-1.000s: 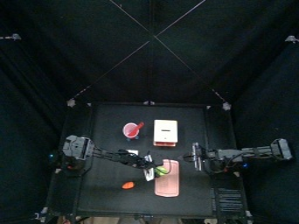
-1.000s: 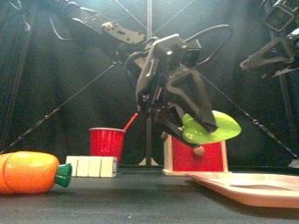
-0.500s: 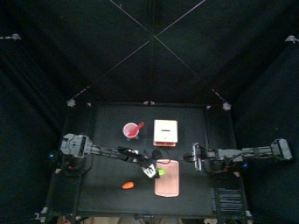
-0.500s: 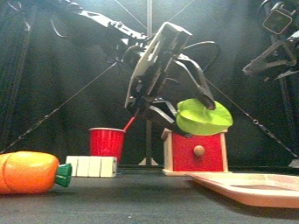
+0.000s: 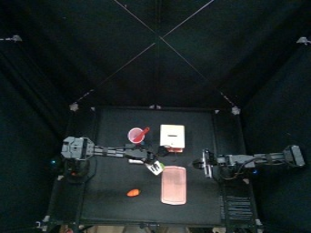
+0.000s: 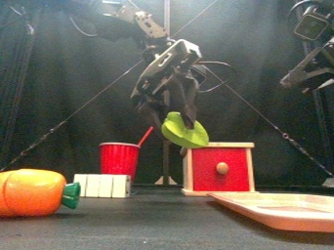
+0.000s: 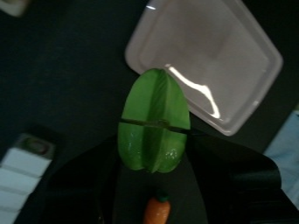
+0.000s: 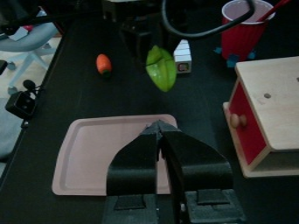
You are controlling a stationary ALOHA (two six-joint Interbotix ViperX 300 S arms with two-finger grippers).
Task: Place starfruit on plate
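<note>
My left gripper (image 6: 174,109) hangs above the table, shut on the yellow-green starfruit (image 6: 183,131). In the left wrist view the starfruit (image 7: 155,131) stands lengthwise between the jaws, with the salmon-pink plate (image 7: 216,52) beyond it. From above, the left gripper (image 5: 152,166) sits just left of the plate (image 5: 174,185), not over it. In the front view the plate (image 6: 280,207) lies at the right by the front edge. My right gripper (image 8: 160,131) is shut and empty, hovering beside the plate, right of it in the top view (image 5: 205,164).
An orange carrot-like lump (image 6: 33,191) lies front left beside a small white block (image 6: 102,186). A red cup (image 6: 120,158) and a cream box with a red front (image 6: 218,168) stand toward the back. The cup (image 5: 137,136) and box (image 5: 172,136) sit behind the plate.
My left gripper has carried the starfruit left and back, away from the plate, and the fruit has turned more edge-on. The right arm has stayed still.
</note>
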